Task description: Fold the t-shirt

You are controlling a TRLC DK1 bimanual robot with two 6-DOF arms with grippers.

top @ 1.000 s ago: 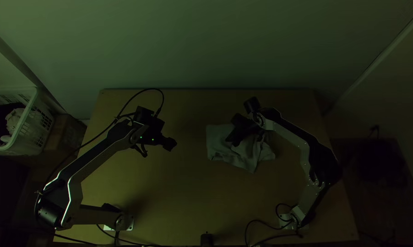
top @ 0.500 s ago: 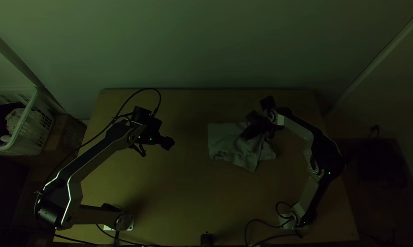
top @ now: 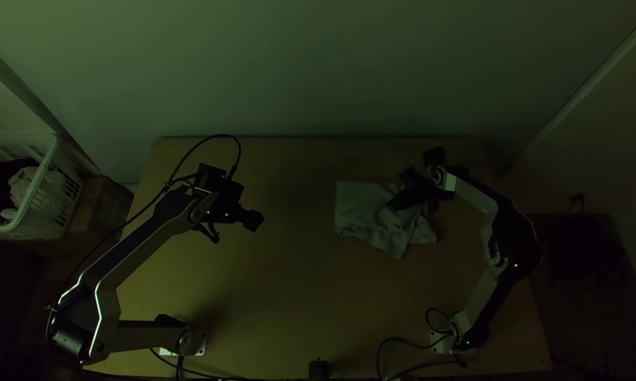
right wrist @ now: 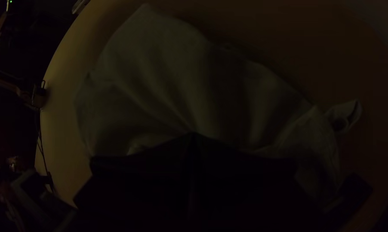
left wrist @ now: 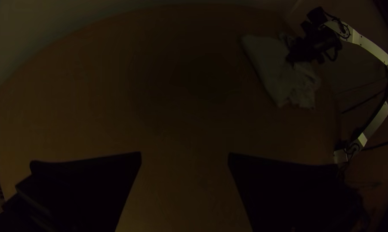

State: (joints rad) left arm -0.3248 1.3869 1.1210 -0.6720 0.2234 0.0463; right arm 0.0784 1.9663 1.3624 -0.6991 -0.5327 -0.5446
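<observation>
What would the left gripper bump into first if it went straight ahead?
The left gripper would probably bump the bare table first, with the t-shirt off to one side; the table's distance is unclear.

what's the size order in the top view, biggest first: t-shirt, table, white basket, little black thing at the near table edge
1. Table
2. White basket, though cut off
3. T-shirt, partly covered
4. Little black thing

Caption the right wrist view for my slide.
Right gripper pinching the creased t-shirt on the wooden table.
</observation>
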